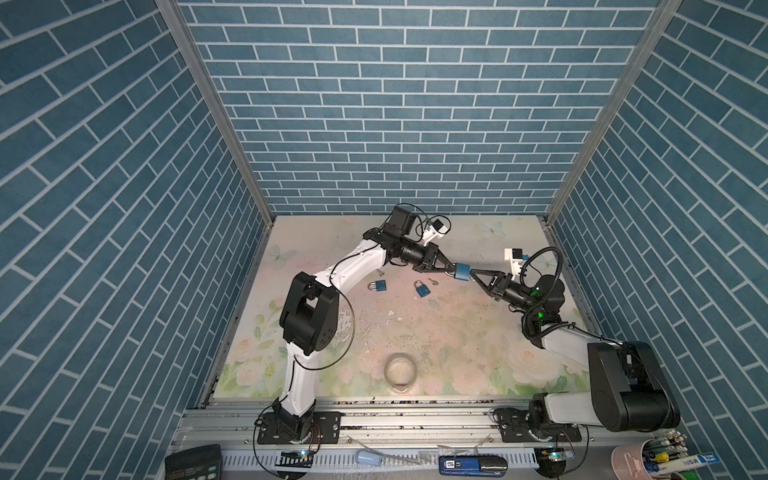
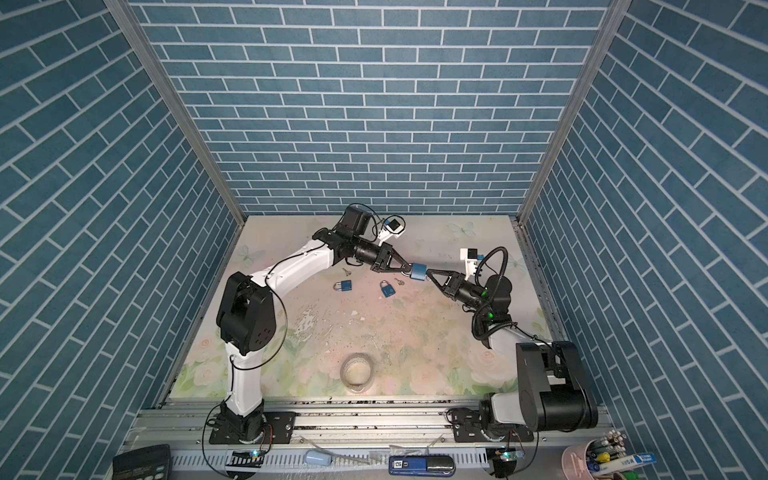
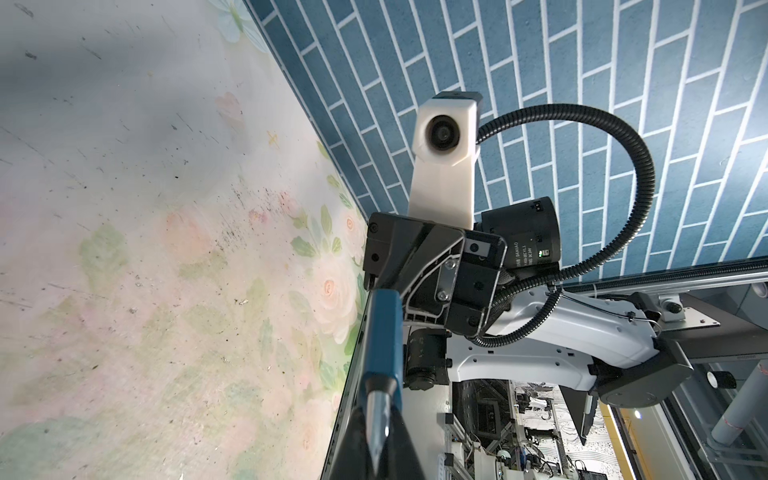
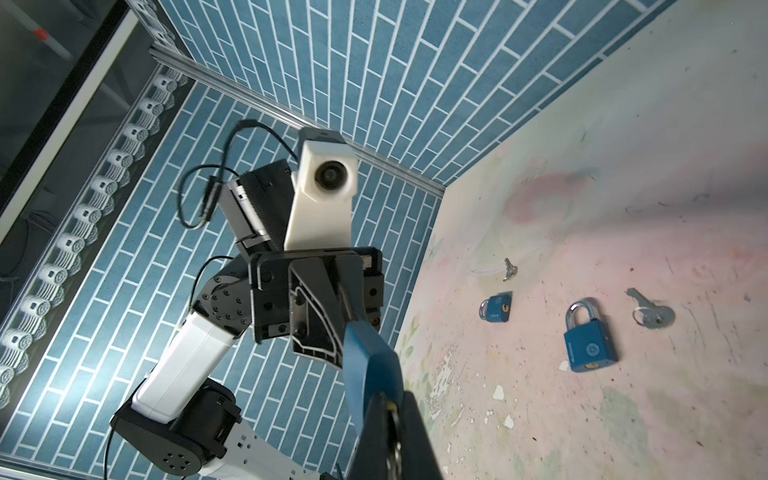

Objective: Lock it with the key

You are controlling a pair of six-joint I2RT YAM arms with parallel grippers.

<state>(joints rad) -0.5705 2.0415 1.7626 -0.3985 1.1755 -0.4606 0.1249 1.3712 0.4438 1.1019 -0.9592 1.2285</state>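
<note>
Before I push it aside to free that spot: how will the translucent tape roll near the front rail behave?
The translucent tape roll lies flat, hole up, so it should slide rather than roll. It looks hollow and thin-walled, probably light. The scuffed floral mat may add drag.

Floral-print tabletop [image 1: 457, 332] noted, scuffed and flaked near its middle. It is enclosed on three sides by blue brick-pattern walls [image 1: 399, 104]. Aluminium posts [image 1: 218, 116] are seen at its far corners, an aluminium rail [image 1: 395, 419] along its near edge.
</note>
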